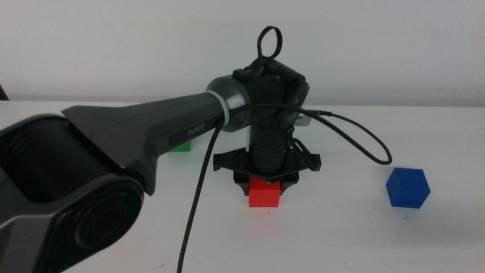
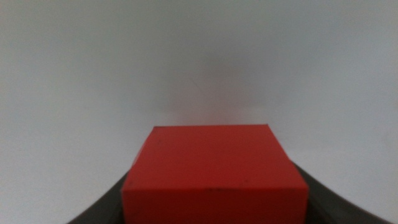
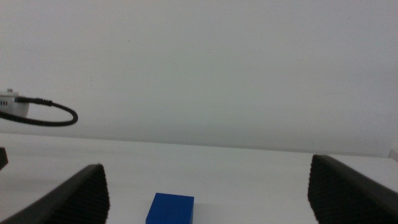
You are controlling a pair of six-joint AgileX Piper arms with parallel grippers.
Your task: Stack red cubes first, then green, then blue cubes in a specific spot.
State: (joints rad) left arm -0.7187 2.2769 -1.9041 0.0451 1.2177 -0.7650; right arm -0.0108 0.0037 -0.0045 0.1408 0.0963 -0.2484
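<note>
The red cube [image 1: 265, 192] is seen against the white table [image 1: 341, 235] near the middle of the middle view, directly under the left gripper [image 1: 264, 180], which points straight down from the arm reaching in from the left. In the left wrist view the red cube [image 2: 214, 175] fills the space between the two dark jaws, which press against its sides, so the left gripper [image 2: 214, 214] is clamped on it; whether the cube's underside touches the table cannot be told. The green cube [image 1: 180, 146] is mostly hidden behind the left arm, only a sliver showing, well apart from the red one. The blue cube [image 1: 408, 187] lies on the table off to the right, apart from the red cube. The right gripper [image 3: 205, 199] hangs with jaws spread wide, the blue cube [image 3: 170, 208] beyond them on the table, untouched.
</note>
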